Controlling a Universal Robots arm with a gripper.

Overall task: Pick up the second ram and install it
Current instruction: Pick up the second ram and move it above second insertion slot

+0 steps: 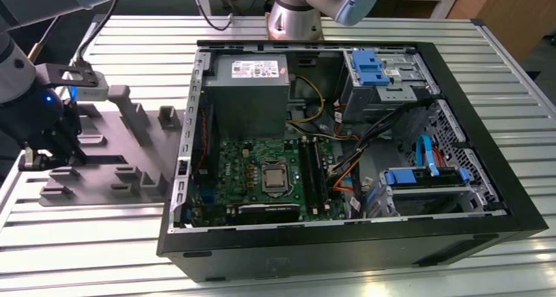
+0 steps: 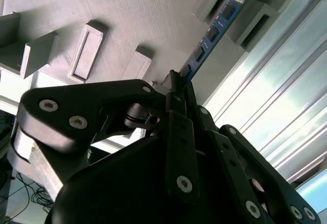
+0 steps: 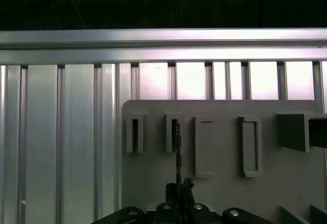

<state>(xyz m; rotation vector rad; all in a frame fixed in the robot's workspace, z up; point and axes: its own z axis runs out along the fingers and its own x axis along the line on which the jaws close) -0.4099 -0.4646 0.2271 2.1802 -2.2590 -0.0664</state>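
Observation:
The second ram (image 2: 212,35) is a thin blue board with dark chips. In the first wrist view I see the second ram (image 3: 177,150) edge-on. Its far end sits at a raised slot of the grey plastic tray (image 2: 127,14), and its near end lies between my fingertips. My gripper (image 2: 176,83) is shut on it. In the exterior view my gripper (image 1: 39,159) hangs low over the tray (image 1: 130,150) at the exterior view's left. The open computer case (image 1: 347,245) lies to the exterior view's right, with long black memory slots (image 1: 311,173) on its green motherboard (image 1: 252,173).
The tray (image 3: 286,178) carries several raised blocks and rectangular pockets. Everything rests on a ribbed aluminium table (image 1: 130,258). Inside the case are a grey power supply (image 1: 247,88), blue drive brackets (image 1: 372,68) and loose cables (image 1: 347,160). The case wall (image 1: 184,147) stands between tray and motherboard.

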